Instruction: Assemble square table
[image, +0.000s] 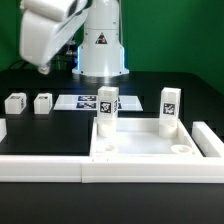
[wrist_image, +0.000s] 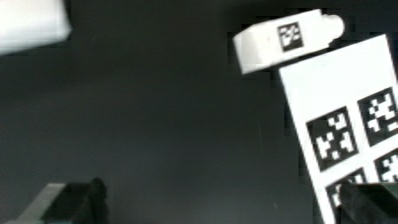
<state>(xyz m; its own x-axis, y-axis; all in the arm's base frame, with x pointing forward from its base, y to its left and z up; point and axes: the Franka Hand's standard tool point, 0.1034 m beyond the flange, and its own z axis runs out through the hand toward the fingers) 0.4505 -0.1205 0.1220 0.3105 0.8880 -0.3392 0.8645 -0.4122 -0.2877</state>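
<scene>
A plain green backdrop (image: 190, 30) rose behind the matte black surface (image: 40, 135), which lay under bright, even light. The marker board (image: 78, 101) lay flat toward the surface's far edge. A long low white border wall (image: 40, 168) ran along the edge nearest the exterior camera.

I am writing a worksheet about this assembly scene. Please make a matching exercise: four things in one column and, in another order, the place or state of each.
Things
1. gripper
2. two loose legs
3. two other legs
4. marker board

Place or state
A. stand upright at the far corners of the square slab
B. lies flat beside the loose legs
C. open, holding nothing
D. rest on the black table at the exterior view's left

Pairs: 1-C, 2-D, 3-A, 4-B
</scene>
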